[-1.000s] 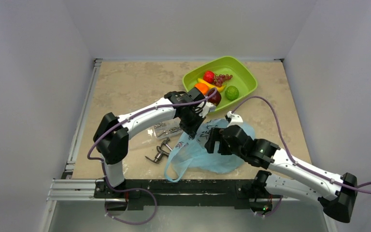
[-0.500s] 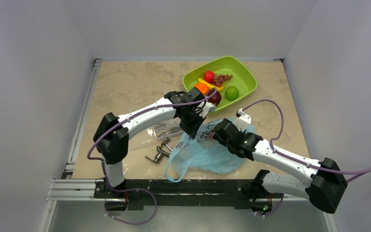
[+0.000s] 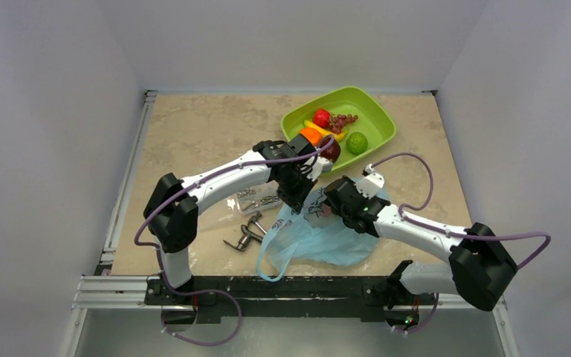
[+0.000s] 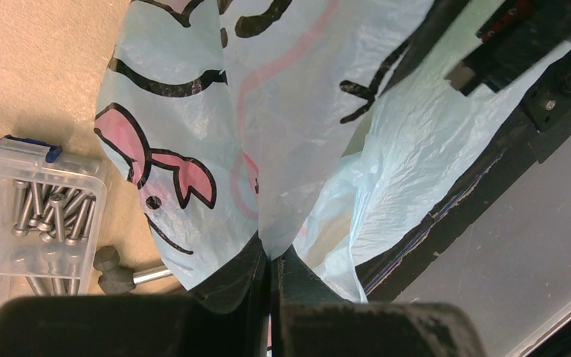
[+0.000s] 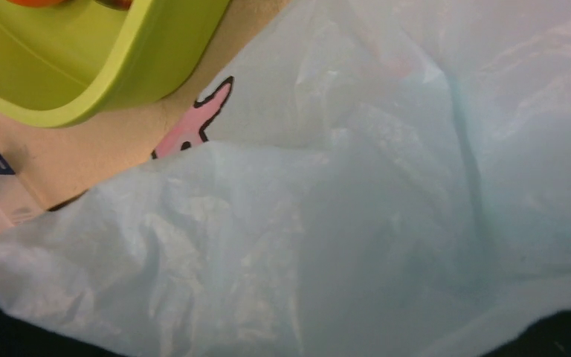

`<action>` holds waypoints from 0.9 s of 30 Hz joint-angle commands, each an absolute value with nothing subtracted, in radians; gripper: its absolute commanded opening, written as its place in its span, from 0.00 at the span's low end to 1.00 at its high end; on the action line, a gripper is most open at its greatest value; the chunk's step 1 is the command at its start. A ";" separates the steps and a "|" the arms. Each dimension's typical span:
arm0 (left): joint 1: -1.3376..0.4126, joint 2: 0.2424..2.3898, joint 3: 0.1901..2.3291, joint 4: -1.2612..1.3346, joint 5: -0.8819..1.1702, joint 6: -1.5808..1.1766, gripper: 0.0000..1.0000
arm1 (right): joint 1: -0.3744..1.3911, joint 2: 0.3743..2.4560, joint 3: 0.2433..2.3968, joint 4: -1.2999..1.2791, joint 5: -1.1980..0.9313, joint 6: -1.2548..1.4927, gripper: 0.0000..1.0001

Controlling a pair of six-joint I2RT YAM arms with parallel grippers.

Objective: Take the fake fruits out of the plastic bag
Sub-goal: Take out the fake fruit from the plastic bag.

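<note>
The light-blue plastic bag (image 3: 320, 239) lies crumpled at the table's front middle. My left gripper (image 3: 298, 198) is shut on a fold of its top edge and holds it up; the left wrist view shows the jaws pinched on the printed film (image 4: 271, 253). My right gripper (image 3: 330, 204) is pushed against the raised bag beside the left one. In the right wrist view the bag (image 5: 327, 223) covers the fingers. A red fruit (image 3: 321, 117), orange (image 3: 310, 135), banana (image 3: 320, 128), red grapes (image 3: 343, 120), green fruit (image 3: 356, 142) and plum (image 3: 331, 151) lie in the green tray (image 3: 375, 104). No fruit shows inside the bag.
A clear box of screws (image 3: 256, 199) and grey metal tools (image 3: 247, 232) lie left of the bag; both show in the left wrist view, the box (image 4: 37, 216) and a tool (image 4: 119, 277). The tray's near wall (image 5: 82, 74) is just beyond the right gripper.
My right arm has moved its gripper forward and down against the raised bag next to the left gripper. The left arm has not moved.
</note>
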State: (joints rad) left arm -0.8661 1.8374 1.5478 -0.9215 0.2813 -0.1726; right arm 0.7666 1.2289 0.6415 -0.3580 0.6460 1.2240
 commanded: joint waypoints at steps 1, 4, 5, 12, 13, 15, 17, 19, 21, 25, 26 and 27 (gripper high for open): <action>-0.871 1.805 1.580 -0.910 0.297 -0.174 0.00 | 0.762 1.279 0.680 -0.350 0.724 1.282 0.70; -0.871 1.805 1.579 -0.912 0.295 -0.173 0.00 | 0.759 1.304 0.672 -0.329 0.741 1.268 0.77; -0.872 1.805 1.580 -0.913 0.294 -0.173 0.00 | 0.758 1.310 0.667 -0.316 0.744 1.261 0.78; -0.880 1.806 1.578 -0.912 0.287 -0.173 0.00 | 0.753 1.369 0.664 -0.286 0.797 1.258 0.77; -0.881 1.806 1.578 -0.912 0.282 -0.171 0.00 | 0.752 1.385 0.674 -0.297 0.806 1.264 0.77; -0.882 1.802 1.578 -0.912 0.277 -0.169 0.00 | 0.752 1.416 0.689 -0.312 0.821 1.270 0.76; -0.882 1.803 1.579 -0.912 0.276 -0.169 0.00 | 0.753 1.446 0.700 -0.334 0.825 1.282 0.74; -0.883 1.802 1.578 -0.913 0.275 -0.169 0.00 | 0.752 1.463 0.708 -0.350 0.818 1.282 0.68; -0.884 1.804 1.578 -0.913 0.276 -0.167 0.00 | 0.755 1.462 0.715 -0.370 0.823 1.272 0.60; -0.884 1.804 1.579 -0.914 0.275 -0.167 0.00 | 0.754 1.413 0.722 -0.418 0.815 1.235 0.54; -0.884 1.804 1.580 -0.914 0.275 -0.167 0.00 | 0.755 1.393 0.719 -0.417 0.807 1.209 0.51; -0.884 1.804 1.580 -0.913 0.275 -0.167 0.00 | 0.755 1.372 0.717 -0.419 0.789 1.182 0.48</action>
State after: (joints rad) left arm -0.8787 1.8374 1.5478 -0.9070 0.2794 -0.1722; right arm 0.7589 1.4475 0.6895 -0.3676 0.7567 1.2343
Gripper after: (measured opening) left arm 0.005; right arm 0.587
